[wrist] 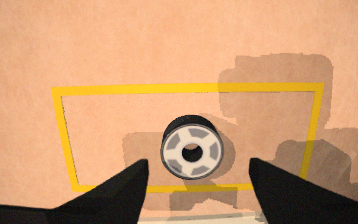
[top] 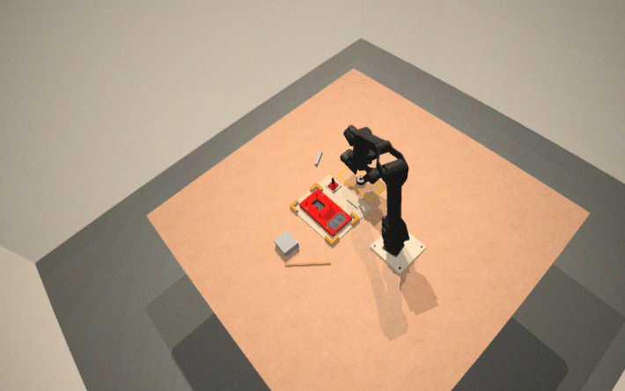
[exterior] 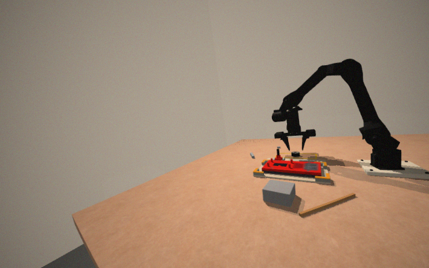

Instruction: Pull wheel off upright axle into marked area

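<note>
The wheel (top: 360, 180) (exterior: 295, 154) (wrist: 191, 152), with a black tyre and a pale spoked face, appears to lie flat inside the yellow outline of the marked area (top: 376, 193) (exterior: 316, 156) (wrist: 187, 88). Its face and centre hole point up. My gripper (exterior: 296, 149) (wrist: 198, 165) is open just above the wheel, one finger to each side, with gaps between fingers and wheel in the wrist view. The fingertips are hidden in the top view. The upright axle (top: 333, 180) (exterior: 278, 152) is a bare dark post on a small red base.
A red board (top: 325, 212) (exterior: 297, 169) with small pegs sits between orange corners on a pale base plate beside the marked area. A grey block (top: 286, 242) (exterior: 278, 192) and an orange stick (top: 307, 264) (exterior: 327, 204) lie farther off. A small grey bar (top: 318, 158) (exterior: 252, 155) lies beyond the axle.
</note>
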Available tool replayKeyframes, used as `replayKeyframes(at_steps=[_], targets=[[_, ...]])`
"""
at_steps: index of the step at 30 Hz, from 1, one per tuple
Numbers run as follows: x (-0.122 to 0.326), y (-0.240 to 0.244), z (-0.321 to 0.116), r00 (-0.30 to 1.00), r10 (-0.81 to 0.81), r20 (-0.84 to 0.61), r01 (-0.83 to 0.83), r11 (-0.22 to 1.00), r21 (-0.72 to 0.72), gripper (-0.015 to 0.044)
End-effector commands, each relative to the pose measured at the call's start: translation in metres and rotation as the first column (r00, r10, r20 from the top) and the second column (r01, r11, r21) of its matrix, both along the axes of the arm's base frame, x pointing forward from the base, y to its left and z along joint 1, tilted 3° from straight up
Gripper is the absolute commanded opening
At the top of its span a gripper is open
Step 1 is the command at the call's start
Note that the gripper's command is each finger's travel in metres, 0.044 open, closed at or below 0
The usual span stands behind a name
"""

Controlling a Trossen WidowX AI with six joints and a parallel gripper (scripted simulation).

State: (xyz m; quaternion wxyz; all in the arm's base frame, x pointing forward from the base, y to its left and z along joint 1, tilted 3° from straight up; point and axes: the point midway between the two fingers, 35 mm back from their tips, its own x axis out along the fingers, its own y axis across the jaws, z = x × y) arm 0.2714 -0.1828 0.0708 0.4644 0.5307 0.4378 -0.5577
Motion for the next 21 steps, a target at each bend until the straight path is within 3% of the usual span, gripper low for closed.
replayKeyframes(at_steps=[1, 5, 11, 17, 21], targets=[[0.002, 0.001, 0.033, 1.000, 0.002, 0.022, -0.002, 1.000, -0.012, 0.0300], [0.001, 0.001, 0.040, 1.000, 0.002, 0.023, -0.002, 1.000, -0.012, 0.0300], [-0.027, 0.021, 0.057, 1.000, 0.003, 0.024, -0.003, 1.000, -0.014, 0.0440], [-0.067, 0.051, 0.078, 1.000, 0.002, 0.018, -0.002, 1.000, -0.008, 0.0440], [-0.072, 0.054, 0.080, 1.000, 0.002, 0.017, -0.002, 1.000, -0.008, 0.0440]])
